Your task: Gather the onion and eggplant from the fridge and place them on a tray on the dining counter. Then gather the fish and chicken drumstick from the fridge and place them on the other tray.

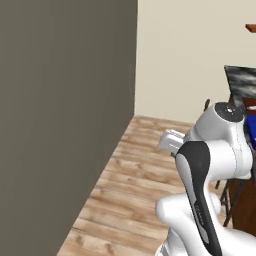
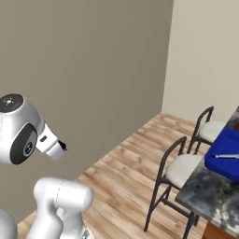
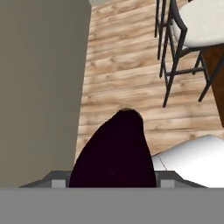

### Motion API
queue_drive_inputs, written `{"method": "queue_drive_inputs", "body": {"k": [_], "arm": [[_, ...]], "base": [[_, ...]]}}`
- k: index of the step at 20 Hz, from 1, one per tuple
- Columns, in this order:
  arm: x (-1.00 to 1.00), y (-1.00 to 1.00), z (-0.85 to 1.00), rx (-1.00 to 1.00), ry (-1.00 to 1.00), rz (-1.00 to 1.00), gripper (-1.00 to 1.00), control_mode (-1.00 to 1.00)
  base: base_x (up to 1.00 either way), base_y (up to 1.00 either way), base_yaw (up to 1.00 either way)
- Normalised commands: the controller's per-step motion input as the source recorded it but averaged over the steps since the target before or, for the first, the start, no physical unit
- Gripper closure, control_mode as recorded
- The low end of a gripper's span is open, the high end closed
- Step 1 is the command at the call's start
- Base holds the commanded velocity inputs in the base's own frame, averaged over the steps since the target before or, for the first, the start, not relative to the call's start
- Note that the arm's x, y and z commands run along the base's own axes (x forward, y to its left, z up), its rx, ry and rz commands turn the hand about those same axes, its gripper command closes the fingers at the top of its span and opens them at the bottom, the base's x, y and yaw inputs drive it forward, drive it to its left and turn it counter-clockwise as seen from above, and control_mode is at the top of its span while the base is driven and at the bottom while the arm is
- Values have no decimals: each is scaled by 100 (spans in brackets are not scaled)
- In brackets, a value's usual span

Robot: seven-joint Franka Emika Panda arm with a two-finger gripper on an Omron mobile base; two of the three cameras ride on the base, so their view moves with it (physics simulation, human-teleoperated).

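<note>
A dark purple eggplant (image 3: 116, 153) sits between the jaws of my gripper (image 3: 112, 181), which is shut on it and hangs above the wooden floor. The eggplant hides the fingertips. A blue tray (image 2: 224, 161) lies on the dark marbled dining counter (image 2: 210, 198) to the right, and its corner also shows as the blue tray (image 1: 251, 127) behind my arm. The onion, fish, chicken drumstick and fridge are out of view.
A tall grey panel (image 1: 60, 125) walls off the left side. Two black-framed chairs with pale seats (image 2: 182, 170) (image 2: 208, 130) stand along the counter. Wooden floor (image 1: 135, 175) runs between the panel and the chairs.
</note>
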Motion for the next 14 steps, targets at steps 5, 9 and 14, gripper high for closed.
{"method": "queue_drive_inputs", "body": {"k": [5, 9, 14], "arm": [[0, 0, 0, 0, 0, 0, 100, 100], [0, 0, 0, 0, 0, 0, 100, 100], [0, 0, 0, 0, 0, 0, 100, 100]], "base": [[66, 29, -33], [69, 34, -32], [68, 32, -34]]}}
